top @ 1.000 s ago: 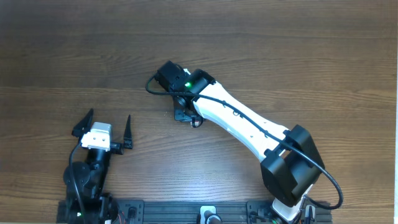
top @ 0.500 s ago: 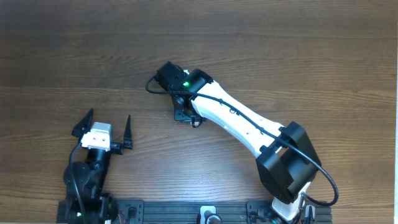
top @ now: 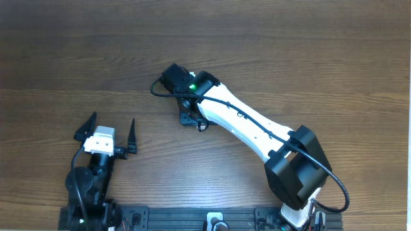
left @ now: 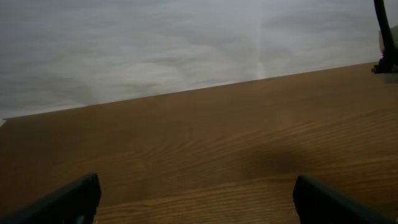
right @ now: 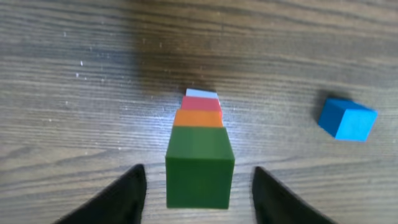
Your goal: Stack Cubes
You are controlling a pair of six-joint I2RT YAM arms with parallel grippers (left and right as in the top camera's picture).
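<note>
Top view
Table: brown wood grain [top: 321, 51], carrying both arms' reach.
Left arm: [top: 90, 176] stands at the lower left corner, folded close to its base.
Left claw: [top: 109, 131] spread wide, its two dark fingers pointing up the picture, with bare wood between them and nothing in its grip.
Right arm: [top: 244, 122] white, stretched on a slant from its base at the lower right up toward the middle of the table, a green light lit near its wrist.

Left wrist view
Left claw's fingers: [left: 68, 202] dark tips at the two lower corners, well apart.
Between them: bare table, with a soft shadow on the wood.
Wall: [left: 155, 43] pale, behind the far edge of the table.
Cable: [left: 384, 28] black, at the side, running down to a dark part resting on the table.

Right wrist view
Right claw: [right: 199, 171] spread, one finger on each side of the top cube, a gap of wood showing on both sides, so it pinches nothing.
Green cube: [right: 199, 165] top of the stack, between the fingers.
Orange cube: [right: 199, 118] directly under the green one.
Red cube: [right: 201, 104] under the orange.
Pale cube: [right: 202, 93] at the bottom, on the table.
Blue cube: [right: 347, 118] alone on the table, well apart from the stack, turned at an angle.
</note>
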